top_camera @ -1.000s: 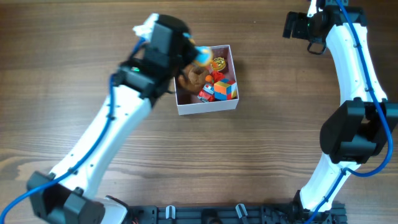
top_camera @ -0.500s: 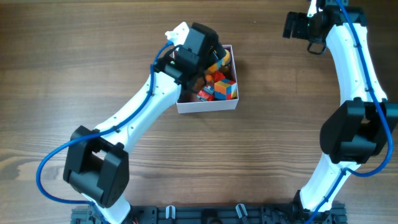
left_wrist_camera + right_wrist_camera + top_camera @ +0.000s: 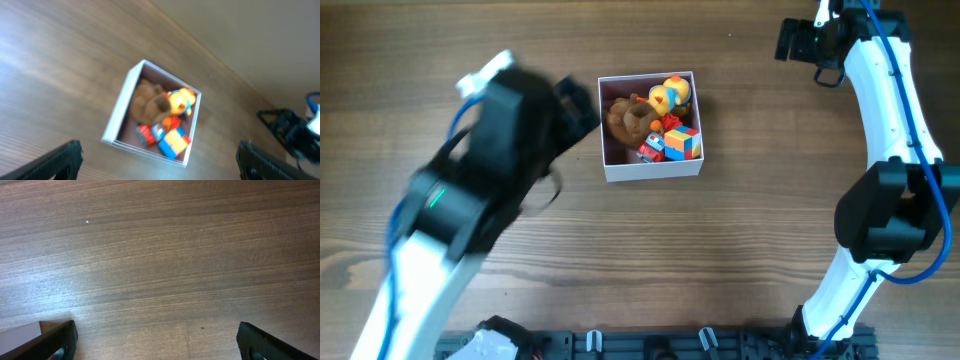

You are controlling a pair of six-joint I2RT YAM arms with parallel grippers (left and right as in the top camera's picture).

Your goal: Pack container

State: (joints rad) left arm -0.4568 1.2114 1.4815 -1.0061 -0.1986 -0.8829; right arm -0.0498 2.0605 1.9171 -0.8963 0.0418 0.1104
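Note:
The container (image 3: pixel 653 170), a white square box with a dusky pink inside, stands on the wooden table at centre back. Inside lie a brown plush (image 3: pixel 630 120), a yellow toy (image 3: pixel 670 95), a red toy (image 3: pixel 653 150) and a colourful cube (image 3: pixel 683 143). My left gripper (image 3: pixel 582 105) is blurred, high up just left of the box, open and holding nothing. The left wrist view looks down on the container (image 3: pixel 117 117) with the plush (image 3: pixel 147 100) and yellow toy (image 3: pixel 182 100) between the wide-apart fingers (image 3: pixel 60 160). My right gripper (image 3: pixel 800 42) rests open at the far right.
In the right wrist view the open right gripper (image 3: pixel 157 335) hangs over bare wood grain, with a pale patch at the lower left edge. The right arm (image 3: pixel 895 150) runs down the right side. A black rail (image 3: pixel 660 345) lines the front edge.
The left gripper opened above the container and let the yellow toy go into it. The left arm then pulled away up and to the left. The right arm has not moved.

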